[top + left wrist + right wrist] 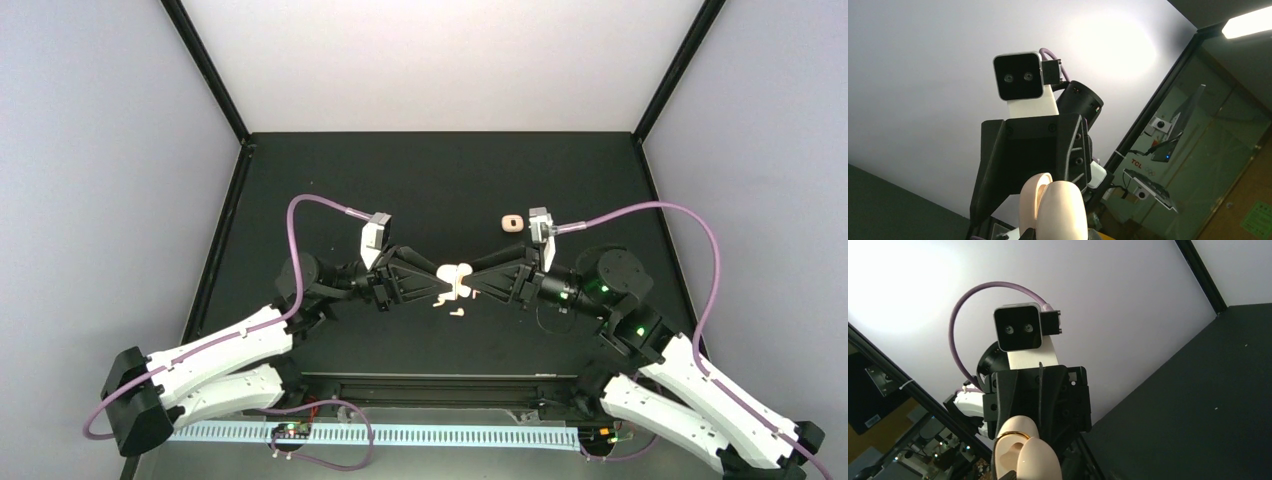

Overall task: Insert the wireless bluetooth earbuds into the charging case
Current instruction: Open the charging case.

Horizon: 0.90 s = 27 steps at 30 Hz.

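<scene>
— What could go wrong from here?

— The left gripper (437, 281) and right gripper (482, 281) meet nose to nose at the centre of the top view, with the charging case (457, 274) between their tips. I'd judge it to be off the bench (400, 180). If either one shifts or pulls unevenly, the smooth rounded shell could twist out and drop onto the earbuds (457, 312) just below it in the frame, scattering them.

— Are they pinching it?

— I cannot tell for either one. Neither wrist view shows its own fingers, and from above the tips merge with the case.

— How does the case look?

— Glossy cream and rounded, with the lid swung open. It fills the bottom centre of the left wrist view (1058, 210). In the right wrist view (1020, 455) a gold ring edges a hollow, and I can't make out anything in it.

— And the earbuds?

— Tiny white bits on the bench, not yet inserted. A second cream case (512, 222) lies apart, up and to the right.
</scene>
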### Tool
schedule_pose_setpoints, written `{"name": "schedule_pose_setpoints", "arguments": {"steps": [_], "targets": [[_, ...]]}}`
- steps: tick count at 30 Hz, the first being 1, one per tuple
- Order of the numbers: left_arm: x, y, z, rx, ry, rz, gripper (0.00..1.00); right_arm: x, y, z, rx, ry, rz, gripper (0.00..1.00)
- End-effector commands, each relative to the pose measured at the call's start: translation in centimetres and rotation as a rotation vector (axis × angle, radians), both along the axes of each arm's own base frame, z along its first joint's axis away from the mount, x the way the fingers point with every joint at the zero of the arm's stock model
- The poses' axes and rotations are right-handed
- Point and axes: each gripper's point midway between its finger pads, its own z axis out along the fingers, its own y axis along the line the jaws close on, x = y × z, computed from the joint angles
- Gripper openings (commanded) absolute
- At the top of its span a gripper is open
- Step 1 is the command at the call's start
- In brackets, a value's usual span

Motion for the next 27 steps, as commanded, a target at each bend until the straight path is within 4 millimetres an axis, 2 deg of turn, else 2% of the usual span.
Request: {"name": "schedule_pose_setpoints", "arguments": {"steps": [1, 18, 24, 27], "targets": [[-0.37, 0.34, 1.42, -0.042, -0.035, -0.014, 0.02, -0.63, 0.07, 1.12, 0.021, -0.015, 0.034, 0.44], [-0.08, 0.06, 1.26, -0.038, -0.029, -0.01, 0.02, -0.55, -0.08, 1.05, 0.018, -0.023, 0.021, 0.21], [-0.06, -0.03, 1.4, -0.038, -0.031, -0.013, 0.02, -0.37, -0.08, 0.6, 0.001, -0.014, 0.012, 0.23], [-0.02, -0.11, 1.4, -0.035, -0.029, -0.014, 0.02, -0.37, -0.18, 0.57, 0.0, -0.015, 0.007, 0.19]]}}
